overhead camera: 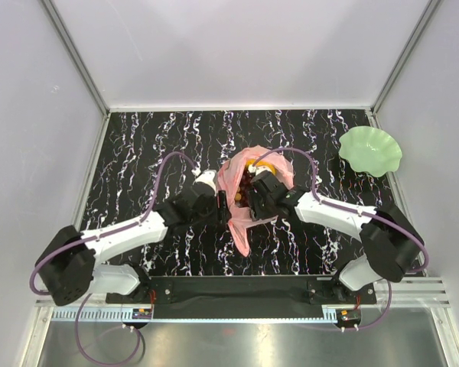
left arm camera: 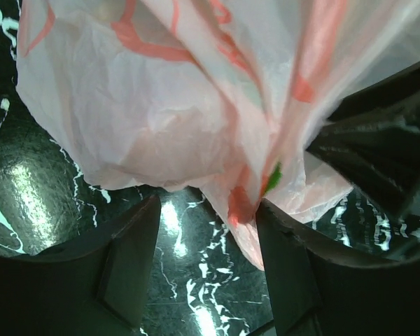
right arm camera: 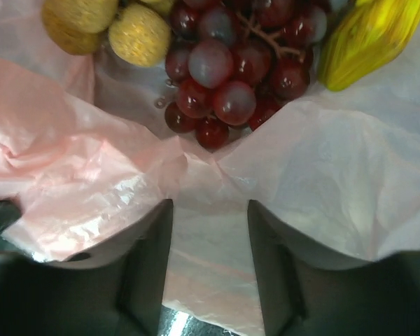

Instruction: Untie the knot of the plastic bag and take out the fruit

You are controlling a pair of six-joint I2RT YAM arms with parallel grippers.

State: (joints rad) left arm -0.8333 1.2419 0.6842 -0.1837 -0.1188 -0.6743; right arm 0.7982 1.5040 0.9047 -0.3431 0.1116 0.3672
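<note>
The plastic bag (overhead camera: 240, 225) is translucent salmon pink with orange-red print and one small green fleck, perhaps print too. The grapes (right arm camera: 231, 77) are dark red-purple with a pale bloom, the small round fruits (right arm camera: 136, 42) tan-yellow, and the banana (right arm camera: 367, 38) yellow streaked with green. The bench (overhead camera: 161, 138) is black, veined white like marble. The wavy plate (overhead camera: 369, 151) is pale green.

Robot lab test cell, not a home or kitchen. Left arm (overhead camera: 122, 237) and right arm (overhead camera: 336, 212) are bolted to a black base plate (overhead camera: 237, 289) at the near edge. The tabletop (overhead camera: 138, 145) is a black marble-print sheet, boxed in by plain white panels (overhead camera: 237, 53) on aluminium posts (overhead camera: 76, 55). Purple cables (overhead camera: 178, 154) loop off the arms. Staged props are a plastic bag (overhead camera: 242, 229) and a green plate (overhead camera: 371, 151).
</note>
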